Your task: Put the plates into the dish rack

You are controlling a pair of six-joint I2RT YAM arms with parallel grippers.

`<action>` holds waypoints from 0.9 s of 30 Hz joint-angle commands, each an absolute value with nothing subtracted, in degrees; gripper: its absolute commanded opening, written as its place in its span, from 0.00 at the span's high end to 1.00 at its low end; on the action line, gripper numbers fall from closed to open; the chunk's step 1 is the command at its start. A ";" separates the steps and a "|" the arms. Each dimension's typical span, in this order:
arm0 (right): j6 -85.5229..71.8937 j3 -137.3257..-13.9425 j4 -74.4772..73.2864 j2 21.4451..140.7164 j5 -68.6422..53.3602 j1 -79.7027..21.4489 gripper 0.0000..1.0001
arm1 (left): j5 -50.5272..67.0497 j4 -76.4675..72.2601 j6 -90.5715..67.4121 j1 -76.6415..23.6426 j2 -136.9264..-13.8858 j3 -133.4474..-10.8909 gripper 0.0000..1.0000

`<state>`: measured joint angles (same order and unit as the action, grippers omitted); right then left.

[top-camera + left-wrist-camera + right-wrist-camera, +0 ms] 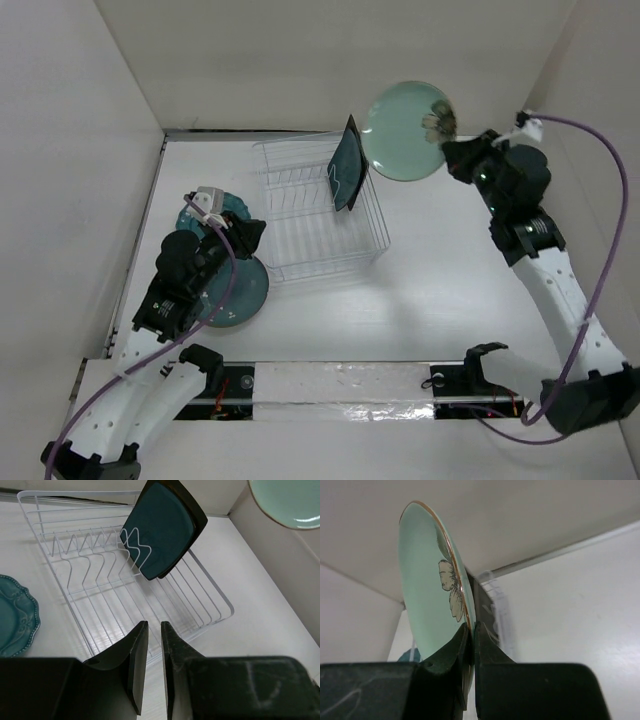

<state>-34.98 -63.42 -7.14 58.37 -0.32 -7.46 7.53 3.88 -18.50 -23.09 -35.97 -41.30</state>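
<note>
Two square plates stand on edge in the far right part of the dish rack [300, 255], tilted; in the left wrist view the dark teal plate [159, 532] is in front and the black plate [196, 511] sits just behind it, both resting among the ribs; from above they read as one dark slab.

The right gripper [452, 152] pinches the round pale green plate [405, 130] by its rim, near the floral mark; the plate hangs in the air beyond the rack's far right corner, well clear of the table. In the right wrist view the plate [422, 580] stands edge-on, its gold rim running down between the fingertips [462, 640], which are pressed on it from both sides.

The left gripper [250, 233] hovers beside the rack's left side, over the far edge of the round grey-teal plate [240, 290], which lies flat on the table; its fingers are drawn nearly together with a slim gap and nothing between. The small scalloped teal plate [238, 206] lies flat just behind it, left of the rack.
</note>
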 commanded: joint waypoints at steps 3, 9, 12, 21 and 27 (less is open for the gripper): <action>-23.75 -84.00 -6.40 70.03 16.58 -24.94 1.00 | 7.82 1.67 -18.19 -22.59 -35.07 -43.68 0.86; -15.04 -104.80 -11.94 87.69 31.98 -35.67 1.00 | 8.00 1.85 -18.28 -22.59 -34.28 -43.68 0.89; -12.49 -112.47 -16.06 96.20 35.85 -37.96 1.00 | 7.91 1.93 -18.28 -22.59 -33.66 -43.68 0.94; -6.42 -130.60 -21.98 111.88 48.77 -40.61 1.00 | 7.47 2.64 -18.46 -22.59 -32.52 -43.68 1.00; -5.27 -132.98 -23.38 116.63 51.59 -41.13 1.00 | 6.15 3.08 -18.63 -22.59 -32.26 -43.68 1.00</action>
